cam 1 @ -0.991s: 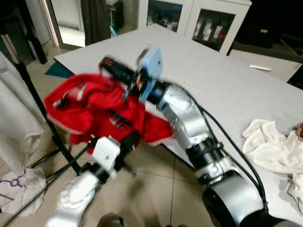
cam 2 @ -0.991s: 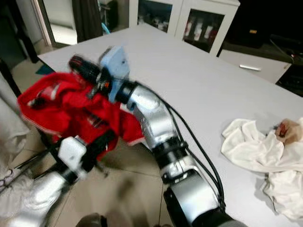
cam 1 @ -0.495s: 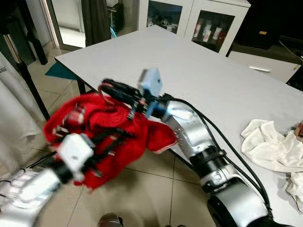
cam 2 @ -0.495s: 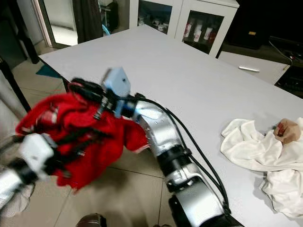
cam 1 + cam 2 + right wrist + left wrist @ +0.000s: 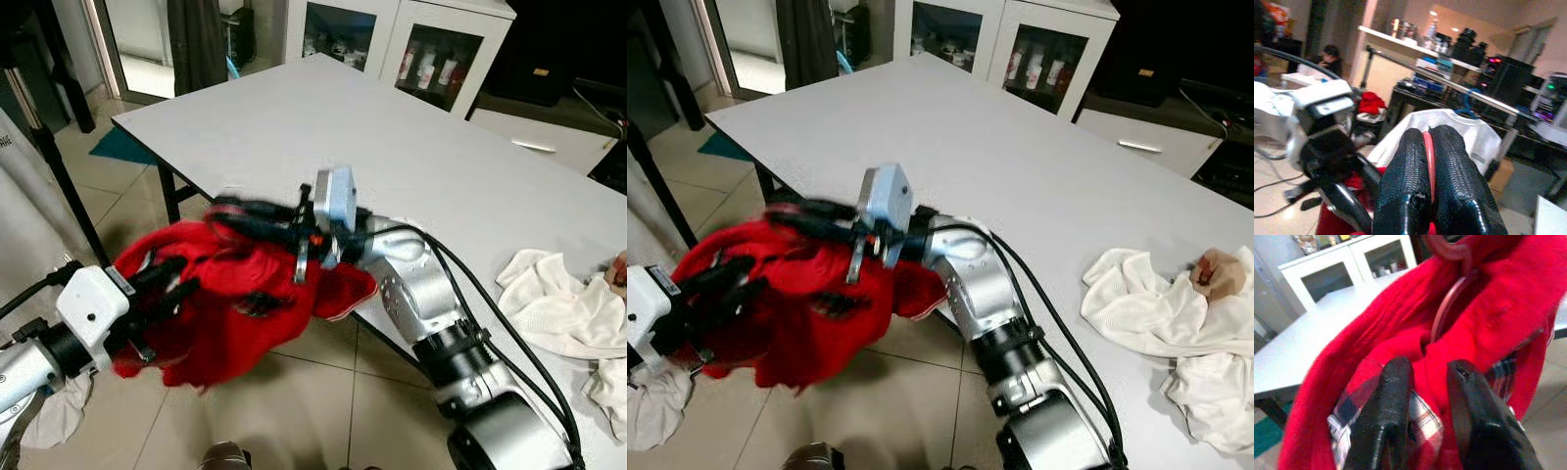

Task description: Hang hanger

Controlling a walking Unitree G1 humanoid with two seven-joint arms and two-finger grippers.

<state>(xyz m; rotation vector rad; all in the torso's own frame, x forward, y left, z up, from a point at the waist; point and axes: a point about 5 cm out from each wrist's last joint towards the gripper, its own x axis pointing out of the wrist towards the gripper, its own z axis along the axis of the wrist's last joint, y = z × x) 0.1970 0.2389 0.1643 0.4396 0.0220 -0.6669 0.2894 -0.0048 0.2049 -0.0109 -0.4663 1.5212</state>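
The red garment [image 5: 230, 294] now hangs lower at the centre-left of the frame, off the counter [image 5: 411, 147] edge, the right tool [image 5: 1425, 196] clenched on its pink hanger [image 5: 1428, 161], the left tool [image 5: 1422, 416] open at the cloth, so hanging seems not yet begun.

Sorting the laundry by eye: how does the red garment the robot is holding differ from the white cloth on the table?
The red garment with plaid lining hangs in the air off the table's edge, above the tiled floor; the crumpled white cloth lies on the grey table. The red garment is at the open left end effector, with its red hanger hook pinched in the right end effector; no end effector touches the white cloth. Both are bunched, not folded.
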